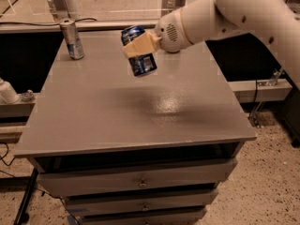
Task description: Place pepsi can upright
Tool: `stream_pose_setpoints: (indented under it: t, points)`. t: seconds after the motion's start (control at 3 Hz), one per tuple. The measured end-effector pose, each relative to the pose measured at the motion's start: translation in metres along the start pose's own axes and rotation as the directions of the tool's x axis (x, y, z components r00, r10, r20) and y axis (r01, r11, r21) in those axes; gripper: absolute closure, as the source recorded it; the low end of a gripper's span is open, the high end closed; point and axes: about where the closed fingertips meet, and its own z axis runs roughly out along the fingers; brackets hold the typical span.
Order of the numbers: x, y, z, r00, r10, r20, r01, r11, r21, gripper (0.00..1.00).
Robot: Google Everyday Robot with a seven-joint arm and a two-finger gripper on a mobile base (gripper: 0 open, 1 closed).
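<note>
Two cans seen. Pepsi can (144,64) clamped in gripper (138,49), held above table (117,121) near rear centre, slightly tilted, seemingly clear of the surface. Slim silver can (71,39) stands back left, well apart.

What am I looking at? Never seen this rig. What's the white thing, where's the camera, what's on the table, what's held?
The white thing is a robot arm reaching in from the upper right. Its gripper has two tan fingers, closed around a dark blue pepsi can, which hangs tilted in the air above the table. There is one camera, looking down at the table from the front; its mounting does not show. The table is a grey cabinet with drawers. A slim silver can stands upright near its back left corner.
</note>
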Motion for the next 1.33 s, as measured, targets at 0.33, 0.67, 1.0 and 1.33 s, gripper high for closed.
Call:
stream_pose_setpoints:
  t: [0.33, 0.67, 1.0, 1.33]
  points:
    - [-0.005, -0.003, 0.010, 0.998, -0.058, -0.013, 0.059, 0.9974, 0.043, 1.00]
    - [-0.008, -0.007, 0.005, 0.996, -0.086, -0.039, 0.088, 0.9953, 0.041, 1.00]
    - [-0.016, -0.013, 0.001, 0.979, -0.136, -0.150, 0.146, 0.9874, 0.060, 1.00]
    - [-0.015, -0.023, -0.006, 0.935, -0.243, -0.258, 0.274, 0.9578, 0.088, 1.00]
